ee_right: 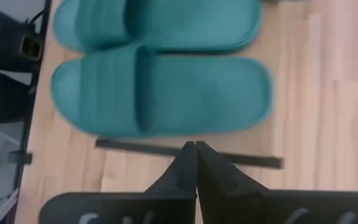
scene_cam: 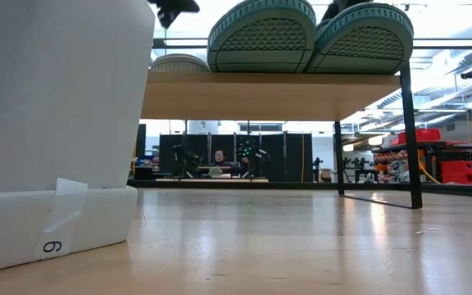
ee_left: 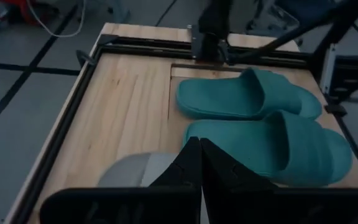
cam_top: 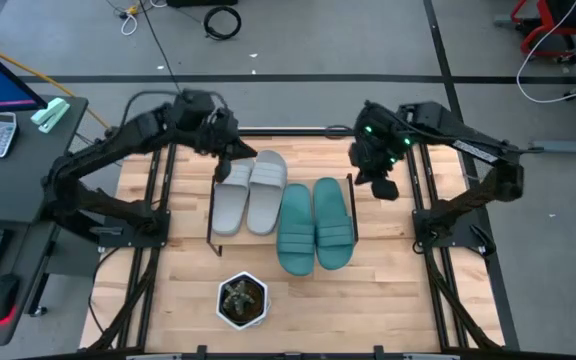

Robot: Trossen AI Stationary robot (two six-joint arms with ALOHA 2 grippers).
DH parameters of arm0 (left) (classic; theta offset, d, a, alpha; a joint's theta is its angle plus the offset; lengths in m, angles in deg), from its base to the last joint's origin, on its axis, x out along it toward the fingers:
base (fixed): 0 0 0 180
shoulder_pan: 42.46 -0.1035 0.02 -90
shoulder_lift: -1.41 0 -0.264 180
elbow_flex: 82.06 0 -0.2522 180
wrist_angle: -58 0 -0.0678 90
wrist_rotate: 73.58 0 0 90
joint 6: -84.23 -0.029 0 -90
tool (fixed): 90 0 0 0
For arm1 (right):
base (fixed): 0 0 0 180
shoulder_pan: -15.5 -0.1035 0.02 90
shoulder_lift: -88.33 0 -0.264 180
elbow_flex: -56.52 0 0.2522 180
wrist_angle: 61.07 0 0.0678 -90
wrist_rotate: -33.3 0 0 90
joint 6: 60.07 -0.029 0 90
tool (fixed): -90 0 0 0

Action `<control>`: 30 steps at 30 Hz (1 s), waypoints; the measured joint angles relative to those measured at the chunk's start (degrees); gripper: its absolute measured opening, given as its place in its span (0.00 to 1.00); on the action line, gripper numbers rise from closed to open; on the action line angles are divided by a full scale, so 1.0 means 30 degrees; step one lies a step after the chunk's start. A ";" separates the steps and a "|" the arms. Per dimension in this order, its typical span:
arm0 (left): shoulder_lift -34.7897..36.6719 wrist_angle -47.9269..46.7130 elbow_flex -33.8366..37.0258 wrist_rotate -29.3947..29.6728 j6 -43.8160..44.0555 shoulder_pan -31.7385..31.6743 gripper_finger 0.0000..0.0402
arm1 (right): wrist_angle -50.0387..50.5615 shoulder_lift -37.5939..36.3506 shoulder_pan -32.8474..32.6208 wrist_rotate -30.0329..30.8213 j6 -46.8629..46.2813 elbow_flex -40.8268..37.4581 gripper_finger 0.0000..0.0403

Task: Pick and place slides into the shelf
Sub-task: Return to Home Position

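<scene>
Pinched shut, holding nothing: left gripper [cam_top: 226, 152] above shelf [scene_cam: 277, 96] far-left end, right gripper [cam_top: 378, 178] just off far-right corner. Atop shelf: grey slides [cam_top: 251, 190] left, green slides [cam_top: 316, 224] right. Planter [cam_top: 242, 300] before shelf.

Grey slide [ee_left: 132, 169] partly hidden behind the left gripper [ee_left: 199, 146].

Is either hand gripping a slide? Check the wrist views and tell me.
No: the left hand and the right hand are each shut on nothing, with the teal slides lying apart beyond them.
</scene>
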 joint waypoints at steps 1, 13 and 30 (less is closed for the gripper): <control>0.0461 0.0840 0.1011 0.0218 0.0491 0.0160 0.00 | -0.0113 -0.0504 -0.0182 -0.0021 -0.0003 -0.0603 0.00; 0.5503 1.1073 0.9704 0.4193 0.3566 0.3081 0.00 | -0.4547 -0.6501 -0.0590 -0.0078 -0.3119 -0.7420 0.00; 1.0501 1.2757 1.5664 0.8047 0.4361 0.5133 0.00 | -0.9660 -0.6690 -0.1590 -0.1074 -0.7293 -0.9474 0.00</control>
